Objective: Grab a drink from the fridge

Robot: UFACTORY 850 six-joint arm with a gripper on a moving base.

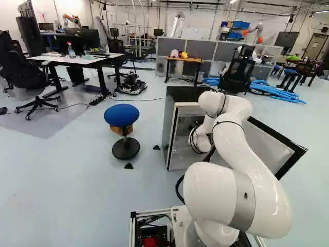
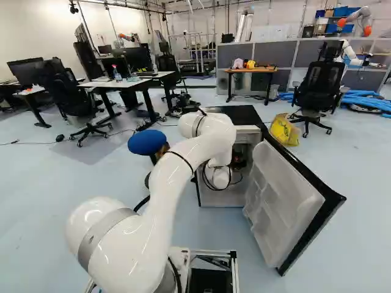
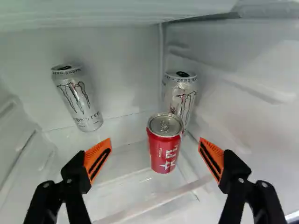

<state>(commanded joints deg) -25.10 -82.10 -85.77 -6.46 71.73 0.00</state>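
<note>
Inside the open fridge, the dark gripper partly shows past my arm in the right base view. In the wrist view the gripper stands open, its orange pads wide apart. A short red can stands upright ahead, in line with the gap between the fingers; whether it is between them in depth I cannot tell. Close behind the red can is a tall silver can, its lower part hidden. Another silver can stands farther off beside the back wall, on the other finger's side.
The fridge door hangs wide open on the right side, its shelves facing my arm. A blue stool stands left of the fridge. Farther back are a yellow bag, office chairs, desks and another robot.
</note>
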